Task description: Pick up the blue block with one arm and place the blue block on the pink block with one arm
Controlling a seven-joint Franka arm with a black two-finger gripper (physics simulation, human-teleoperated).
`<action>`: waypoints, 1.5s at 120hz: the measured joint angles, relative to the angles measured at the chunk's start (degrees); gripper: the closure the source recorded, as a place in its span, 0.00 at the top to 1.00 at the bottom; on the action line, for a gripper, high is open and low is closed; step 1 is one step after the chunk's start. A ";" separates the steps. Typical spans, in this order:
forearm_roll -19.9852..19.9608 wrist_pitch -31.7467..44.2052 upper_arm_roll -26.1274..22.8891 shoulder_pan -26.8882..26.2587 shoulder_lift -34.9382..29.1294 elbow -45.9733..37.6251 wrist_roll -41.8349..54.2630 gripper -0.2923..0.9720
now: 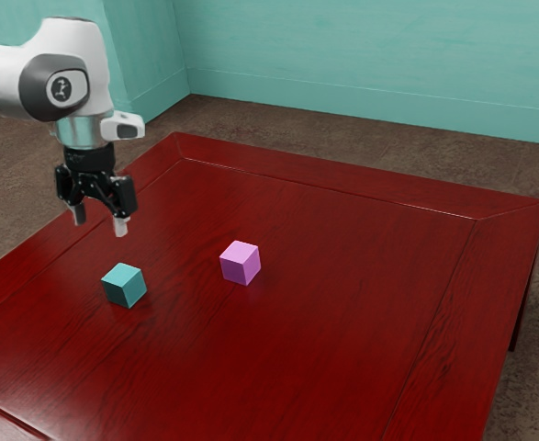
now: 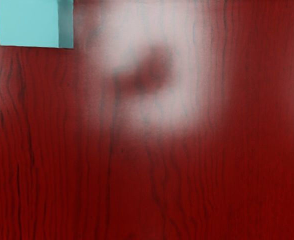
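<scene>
blue block [image 1: 124, 284] flat on table, near pink block [image 1: 240, 262]

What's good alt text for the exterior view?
An open black gripper hangs empty over a red table, higher than a blue block and off to its side. A pink block stands apart from it, toward the exterior view's right.

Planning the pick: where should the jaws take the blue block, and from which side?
From above, on two opposite vertical faces of the blue block. It sits flat on the table, top face clear, well apart from the pink block.
</scene>
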 joint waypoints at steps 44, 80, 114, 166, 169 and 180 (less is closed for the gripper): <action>2.12 22.31 2.97 1.81 -9.07 -21.08 4.03 0.77; 3.25 30.61 7.56 1.85 2.90 -14.91 7.85 0.77; -2.96 30.37 7.98 3.61 16.27 -2.55 12.40 0.77; -8.60 32.28 8.87 4.47 23.37 -3.06 21.41 0.77; -8.68 32.48 8.87 4.47 23.75 -3.12 21.94 0.77; -8.96 33.02 8.87 4.34 24.93 -3.16 23.74 0.77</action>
